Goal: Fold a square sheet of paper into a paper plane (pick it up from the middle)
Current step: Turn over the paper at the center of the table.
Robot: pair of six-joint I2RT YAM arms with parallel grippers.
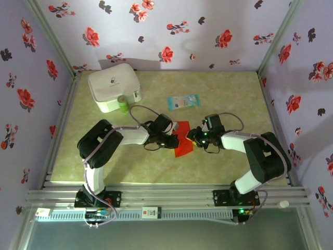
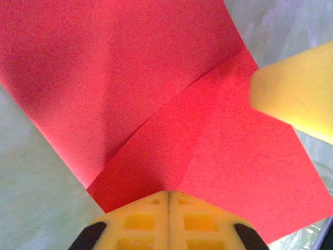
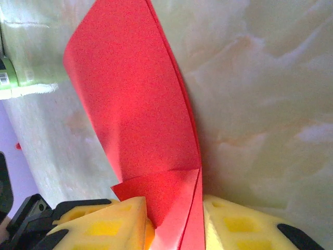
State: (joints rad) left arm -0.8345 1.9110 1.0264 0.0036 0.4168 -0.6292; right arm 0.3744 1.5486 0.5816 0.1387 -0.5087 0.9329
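At centre, square sheet of paper (image 1: 183, 146) clamped by left gripper (image 2: 169, 197), straddled by right gripper (image 3: 174, 204) with jaws parted, white case (image 1: 113, 86) shut upper left, tabletop (image 1: 223, 162) exposed below.

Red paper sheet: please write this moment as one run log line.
object: square sheet of paper, creased | left end effector: shut on it | right end effector: open, sheet between fingers | stage: mid-fold

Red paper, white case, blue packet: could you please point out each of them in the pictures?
red paper (image 1: 183, 147), top view, on its lower flat part.
white case (image 1: 113, 86), top view, middle of its lid.
blue packet (image 1: 183, 101), top view, its middle.
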